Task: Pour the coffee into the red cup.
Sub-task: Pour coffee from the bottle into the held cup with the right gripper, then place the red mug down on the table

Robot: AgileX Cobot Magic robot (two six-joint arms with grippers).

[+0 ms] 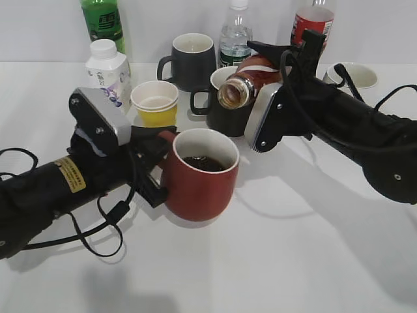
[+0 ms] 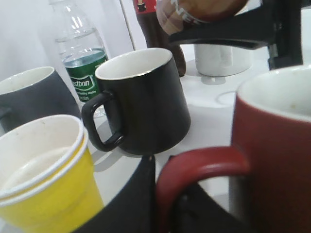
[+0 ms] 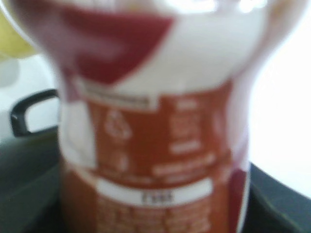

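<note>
The right gripper (image 1: 281, 83) is clamped around the coffee (image 1: 251, 79), which lies tipped almost flat in the air with its open mouth toward the near left, above and to the right of the red cup (image 1: 199, 172). The left gripper (image 1: 154, 164) is closed on the red cup's handle (image 2: 194, 167), steadying it near the middle of the table. Dark liquid already sits in the bottom of the cup, so pouring looks to be under way or pausing.

To pour well, the mouth should come over the cup's opening before tilting further; right now it seems to hang short of the rim, toward the far right, so any stream might fall outside. Tilt slowly, and the left arm should keep the cup level.

Just behind the red cup stand 2 black mugs (image 1: 228, 104), one directly under the bottle, so drips could land there. A yellow paper cup (image 1: 155, 103) sits close to the left arm. Toward the far edge stand a white bottle (image 1: 107, 68), a green bottle (image 1: 103, 21), a water bottle (image 1: 235, 36), a red-labelled bottle (image 1: 313, 23) and a white cup (image 1: 352, 75)
</note>
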